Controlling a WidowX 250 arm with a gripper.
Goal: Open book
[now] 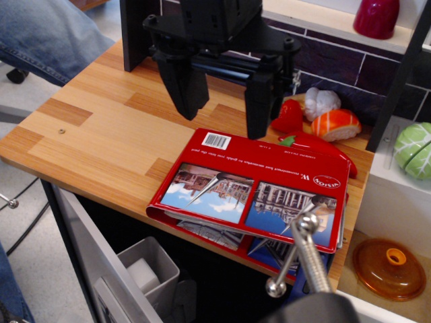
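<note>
The book [252, 182] lies closed on the wooden counter [101, 128] near its front right edge, red cover up, with two building photos, a white barcode and white text. Its left side curls over the pages beneath. My gripper [222, 111] is black, hangs just above and behind the book's far edge, and is open with the two fingers [185, 87] spread wide. It holds nothing. The book's right end overhangs the counter's front edge a little.
Blue printed booklets [279, 252] stick out under the book. Toy food sits behind it: a red pepper [289, 118], garlic [320, 101], a salmon sushi piece [337, 124]. A metal faucet [303, 249] rises in front. A person's jeans [40, 30] show at top left.
</note>
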